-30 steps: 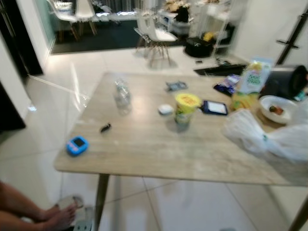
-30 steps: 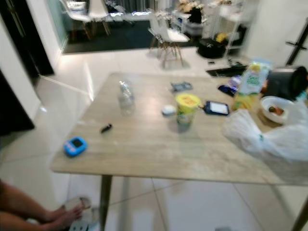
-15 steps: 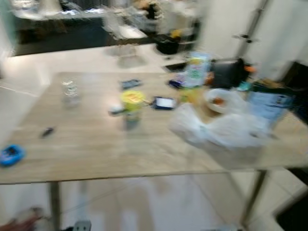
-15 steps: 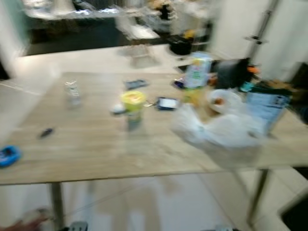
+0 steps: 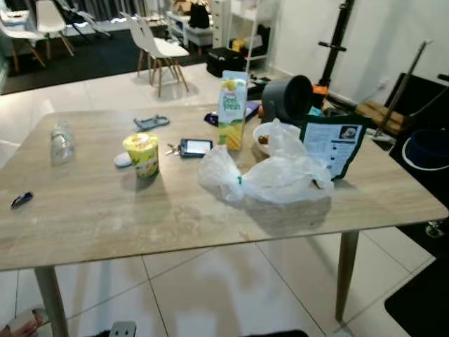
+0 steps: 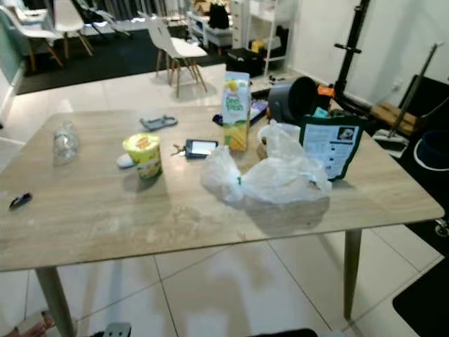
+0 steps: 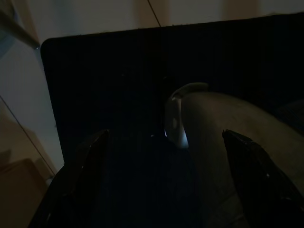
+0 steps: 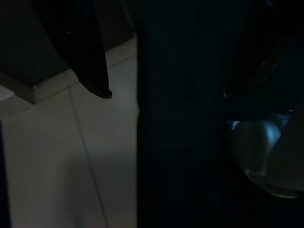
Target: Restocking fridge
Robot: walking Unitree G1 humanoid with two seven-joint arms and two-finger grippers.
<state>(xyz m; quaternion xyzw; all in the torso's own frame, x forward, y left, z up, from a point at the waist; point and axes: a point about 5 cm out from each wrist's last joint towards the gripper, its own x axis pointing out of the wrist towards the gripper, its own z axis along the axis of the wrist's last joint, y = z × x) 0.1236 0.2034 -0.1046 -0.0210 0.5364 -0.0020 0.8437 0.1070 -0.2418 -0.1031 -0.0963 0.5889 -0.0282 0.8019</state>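
- Table [image 5: 105, 225] took up most of the head view: pale wood top, groceries clustered from centre out to 2 o'clock.
- White plastic bag [image 5: 280, 175] was the biggest item, slumped at centre-right, touching the bowl [image 5: 264, 133] behind it at 12.
- Dark printed pouch [image 5: 331, 146] stood upright just beside the bag at 3 o'clock; dark cylindrical appliance [image 5: 287, 98] lay behind at 1.
- Juice carton [image 5: 232, 111] stood upright at 11 o'clock of the bag, phone [image 5: 196, 147] and keys just beside it at 9.
- Yellow-lidded cup [image 5: 142, 154] stood further out at 9; water bottle [image 5: 62, 142] was well apart at the far left edge.
- Small stuff: flat grey item [image 5: 151, 122] at 12 of the cup, dark pen-like thing [image 5: 22, 200] near the left edge.
- Left gripper [image 7: 164, 142] hung idle in shade, fingers spread apart, holding nothing; dark mat and floor tile below it.
- Right gripper [image 8: 166, 92] likewise: fingers apart, empty, over tile.
- Step, as I read it: approach/survey, nothing picked yet. No fridge seen.
- Next move likely needs closing in on the table edge, raising an arm, and choosing a chilled item; the carton looked the easiest grab, upright though with the bag right in front of it.
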